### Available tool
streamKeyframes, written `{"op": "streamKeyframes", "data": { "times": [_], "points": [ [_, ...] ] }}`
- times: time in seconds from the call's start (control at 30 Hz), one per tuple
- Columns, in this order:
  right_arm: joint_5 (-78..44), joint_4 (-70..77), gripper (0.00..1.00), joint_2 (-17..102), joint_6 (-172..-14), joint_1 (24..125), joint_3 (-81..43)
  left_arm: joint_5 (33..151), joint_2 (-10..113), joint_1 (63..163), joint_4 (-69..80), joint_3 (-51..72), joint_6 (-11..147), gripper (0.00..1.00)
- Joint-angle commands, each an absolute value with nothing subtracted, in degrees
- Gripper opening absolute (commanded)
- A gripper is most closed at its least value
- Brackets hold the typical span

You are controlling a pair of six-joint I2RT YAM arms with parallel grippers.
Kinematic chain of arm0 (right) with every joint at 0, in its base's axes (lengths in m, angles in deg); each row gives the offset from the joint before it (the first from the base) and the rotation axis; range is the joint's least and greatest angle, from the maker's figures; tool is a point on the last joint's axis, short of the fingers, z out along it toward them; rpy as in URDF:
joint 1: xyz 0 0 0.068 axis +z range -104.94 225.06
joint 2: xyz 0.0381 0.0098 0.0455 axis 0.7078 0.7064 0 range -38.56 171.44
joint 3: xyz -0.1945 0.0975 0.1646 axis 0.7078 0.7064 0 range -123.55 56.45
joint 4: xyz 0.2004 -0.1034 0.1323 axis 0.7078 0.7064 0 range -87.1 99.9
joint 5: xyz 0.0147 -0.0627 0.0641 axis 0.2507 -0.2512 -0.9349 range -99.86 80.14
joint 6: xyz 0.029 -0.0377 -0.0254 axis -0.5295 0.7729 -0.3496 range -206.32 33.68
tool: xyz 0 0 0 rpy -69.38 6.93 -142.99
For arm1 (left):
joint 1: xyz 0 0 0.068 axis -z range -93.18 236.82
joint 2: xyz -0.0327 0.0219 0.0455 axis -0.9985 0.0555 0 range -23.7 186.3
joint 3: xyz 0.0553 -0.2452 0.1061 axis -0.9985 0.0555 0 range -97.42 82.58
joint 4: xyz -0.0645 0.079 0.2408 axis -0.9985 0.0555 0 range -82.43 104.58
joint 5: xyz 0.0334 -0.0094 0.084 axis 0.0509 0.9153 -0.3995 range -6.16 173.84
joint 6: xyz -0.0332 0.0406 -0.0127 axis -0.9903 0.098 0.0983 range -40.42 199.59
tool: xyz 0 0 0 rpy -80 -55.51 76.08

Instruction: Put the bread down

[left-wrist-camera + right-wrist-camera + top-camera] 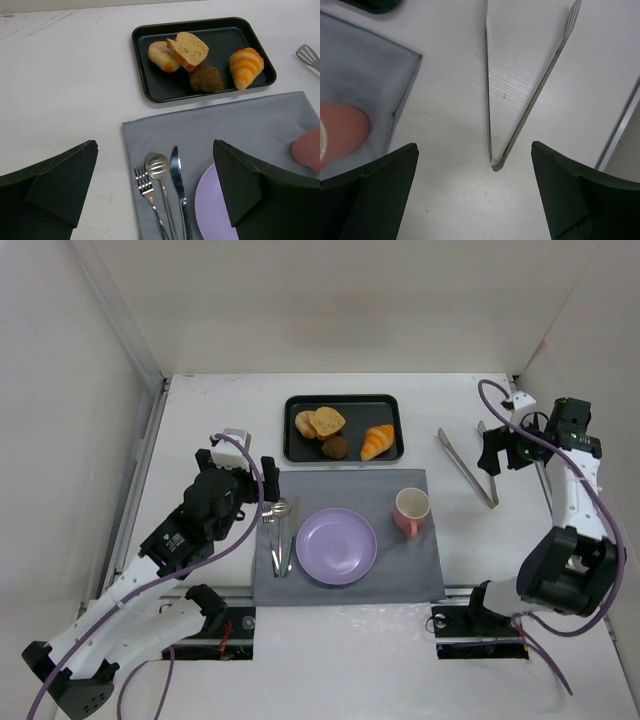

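Left gripper (155, 150), fingers wide apart and holding nothing, hangs over the cutlery (176, 175). Right gripper (474, 147), equally spread, hangs over the tongs (495, 164). Farther back, the bread (189, 49) lies in the black tray (235, 42), against the bun (160, 56).

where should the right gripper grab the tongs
Across both arms, partway up from the joined end, coming straight down. The tongs lie flat in a V, joined end toward the open right gripper, so it can straddle and squeeze them.

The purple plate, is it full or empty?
Empty. The purple plate is bare; the bread lies on the black tray.
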State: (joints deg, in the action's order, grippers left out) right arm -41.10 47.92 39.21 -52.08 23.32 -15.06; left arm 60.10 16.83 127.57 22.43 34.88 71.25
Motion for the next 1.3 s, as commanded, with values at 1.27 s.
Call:
{"op": "streamKeyframes", "data": {
  "times": [1.27],
  "points": [
    [-30.42,31.64,1.0,65.15,-48.97,27.13,-17.91,64.86,17.08,127.51,20.85,33.54,71.41,1.0]
  ]
}}
